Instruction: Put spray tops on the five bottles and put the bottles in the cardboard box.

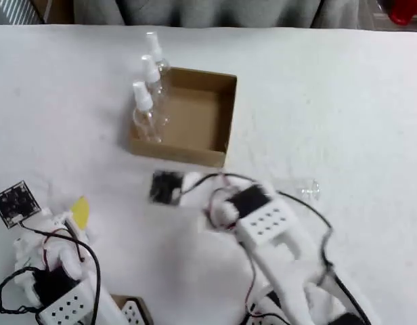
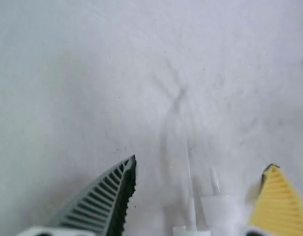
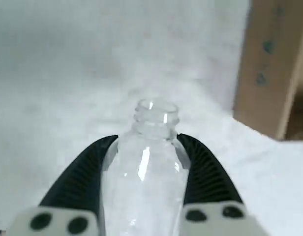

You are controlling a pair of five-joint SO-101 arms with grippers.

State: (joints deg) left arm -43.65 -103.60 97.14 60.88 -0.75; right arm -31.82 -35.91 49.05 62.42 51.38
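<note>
My right gripper (image 3: 147,140) is shut on a clear bottle (image 3: 144,182) with a bare, uncapped neck, its black fingers (image 3: 205,172) on both shoulders. In the high view this gripper (image 1: 193,183) sits just in front of the cardboard box (image 1: 225,122). Three bottles with spray tops (image 1: 146,112) stand at the box's left side. The held bottle (image 1: 300,188) shows to the right. My left gripper (image 2: 201,164) is open low over the cloth. A white spray top (image 2: 218,206) with its dip tube lies between the fingers, close to the yellow one (image 2: 277,201).
A white cloth covers the table (image 1: 344,101). The box's brown wall (image 3: 269,64) stands close beside the held bottle. The left arm (image 1: 56,271) sits at the front left corner, and the right arm's cables (image 1: 317,223) trail toward the front edge.
</note>
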